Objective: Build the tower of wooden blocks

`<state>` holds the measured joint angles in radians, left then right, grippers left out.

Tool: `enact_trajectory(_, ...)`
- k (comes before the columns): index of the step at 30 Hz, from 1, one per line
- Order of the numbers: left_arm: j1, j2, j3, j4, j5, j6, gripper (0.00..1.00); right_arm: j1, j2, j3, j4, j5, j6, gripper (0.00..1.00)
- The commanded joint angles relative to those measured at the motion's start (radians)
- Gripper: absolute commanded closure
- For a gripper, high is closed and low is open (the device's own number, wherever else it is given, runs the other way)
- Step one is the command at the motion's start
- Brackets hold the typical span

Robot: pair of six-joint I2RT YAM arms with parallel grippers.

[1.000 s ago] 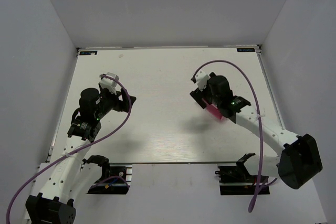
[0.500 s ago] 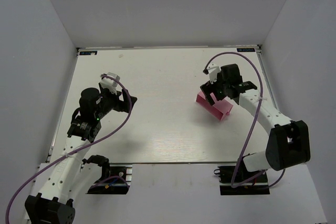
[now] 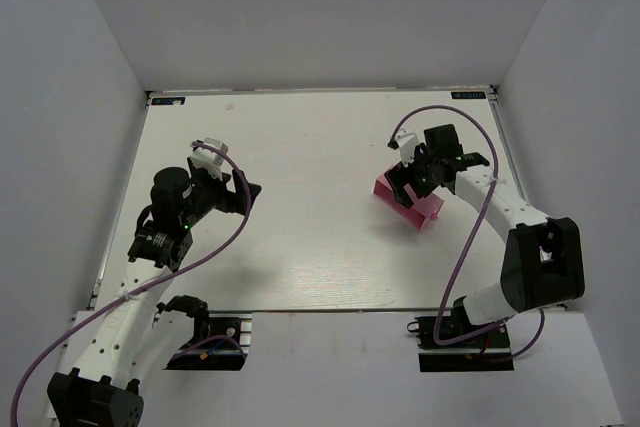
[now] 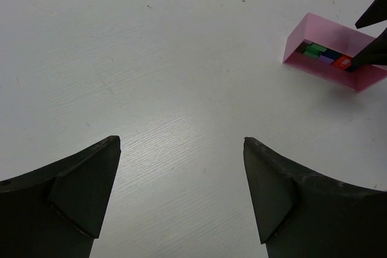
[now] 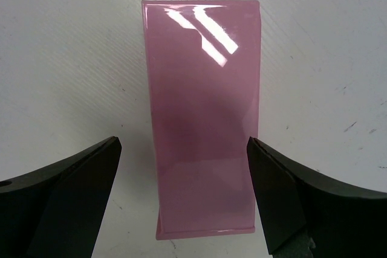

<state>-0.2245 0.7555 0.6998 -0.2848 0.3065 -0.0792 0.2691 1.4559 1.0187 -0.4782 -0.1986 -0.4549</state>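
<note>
Pupil: White wood-grain table (image 3: 320,147), pale walls (image 3: 320,17) on three sides: is that the whole setting?

Tutor: Yes. Begin at the right claw (image 5: 181,143). Its two dark fingers stand wide apart and grip nothing.

Pupil: What lies between them?

Tutor: The tray (image 5: 202,119). From the right wrist it appears as one glossy pink face running lengthwise through the gap, with white table showing on either side. Whether a finger touches it cannot be told from that view.

Pupil: And the blocks?

Tutor: Inside the tray. The left wrist view shows the blocks (image 4: 328,57), green, purple and red, packed close together in a row within the pink walls. In that same view one right-claw fingertip ends at the tray's end nearest the red block, and the other hangs above it.

Pupil: How does it look from overhead?

Tutor: The right claw hangs over the tray on the right half of the table, and the tray sits skewed to the table's edges. The left claw (image 4: 181,142) is well apart on the left half, fingers likewise spread and empty, above bare table and facing the tray.
</note>
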Motion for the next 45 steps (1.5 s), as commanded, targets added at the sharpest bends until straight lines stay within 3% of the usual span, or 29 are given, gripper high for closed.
enact_trajectory(1,-0.003,-0.022,0.035,-0.001,0.008,0.004,0.08,-0.014,0.012,0.024,-0.017,-0.009,-0.014,0.1)
enact_trajectory(39,-0.003,-0.022,0.035,-0.001,0.008,0.004,0.05,-0.013,0.098,0.003,0.007,0.07,-0.016,0.1)
enact_trajectory(45,-0.003,-0.022,0.035,-0.001,0.008,0.004,0.05,-0.013,0.103,0.001,0.006,0.064,-0.013,0.15)
